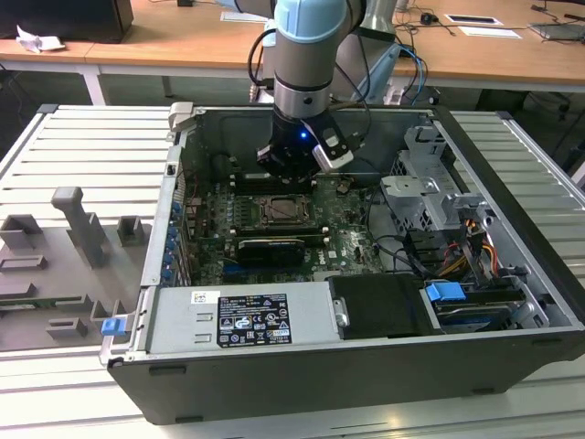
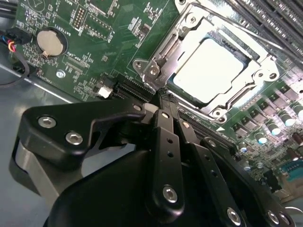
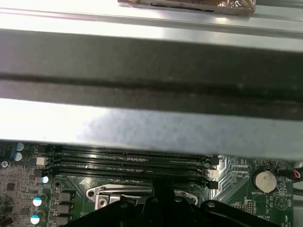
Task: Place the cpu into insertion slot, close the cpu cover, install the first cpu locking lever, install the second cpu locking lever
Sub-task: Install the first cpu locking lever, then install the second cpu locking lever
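Landmark: the insertion slot, a square socket on the green motherboard inside the open computer case.

The cpu sits in the slot already, its pale metal top face up and glaring under the light in the second wrist view. The cpu cover lies down around it, a silvery frame bordering the chip on all sides; whether the frame is fully seated I cannot tell. A thin lever arm runs along the slot's edge, on the side away from the gripper.

Handling, as a judgement: the chip is light, stiff and flat, with smooth slippery faces, and probably fragile where it meets the socket; it is best taken by its opposite edges, never pressed at a tilt. The cover is thin stiff sheet metal on a hinge and should swing rather than lift. The lever looks like springy wire, best pushed near its free end.

The gripper hangs just beside the slot, at one corner of the cover. Its black fingers are drawn together into one narrow tip and hold nothing. The tip stands very near the corner screw; contact cannot be confirmed.

Memory slots lie beyond the socket, and a coin cell sits well apart from it.
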`<state>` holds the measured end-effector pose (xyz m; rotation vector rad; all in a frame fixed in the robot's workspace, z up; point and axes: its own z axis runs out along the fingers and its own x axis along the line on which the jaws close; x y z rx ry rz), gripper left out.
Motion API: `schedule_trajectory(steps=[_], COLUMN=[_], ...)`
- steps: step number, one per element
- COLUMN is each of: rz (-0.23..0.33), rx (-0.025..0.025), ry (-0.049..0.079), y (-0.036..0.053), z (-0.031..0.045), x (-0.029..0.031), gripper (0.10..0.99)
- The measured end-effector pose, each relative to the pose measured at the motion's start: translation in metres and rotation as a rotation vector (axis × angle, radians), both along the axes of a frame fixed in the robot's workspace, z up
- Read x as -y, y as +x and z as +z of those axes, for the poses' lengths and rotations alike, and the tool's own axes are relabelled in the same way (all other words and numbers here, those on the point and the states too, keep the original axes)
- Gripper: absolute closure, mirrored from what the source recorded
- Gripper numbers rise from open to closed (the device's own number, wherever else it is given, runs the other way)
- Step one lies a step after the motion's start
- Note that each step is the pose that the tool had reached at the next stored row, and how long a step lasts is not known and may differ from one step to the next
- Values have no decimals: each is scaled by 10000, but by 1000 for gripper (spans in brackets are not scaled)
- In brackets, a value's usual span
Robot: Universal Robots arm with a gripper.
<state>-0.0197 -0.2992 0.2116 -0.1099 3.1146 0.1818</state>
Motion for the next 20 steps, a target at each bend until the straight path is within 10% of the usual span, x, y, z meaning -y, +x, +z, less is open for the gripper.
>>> schedule_trajectory(steps=[20], rz=[0], rx=[1], ry=[1], y=[0], z=[0], x=[100], gripper=[980])
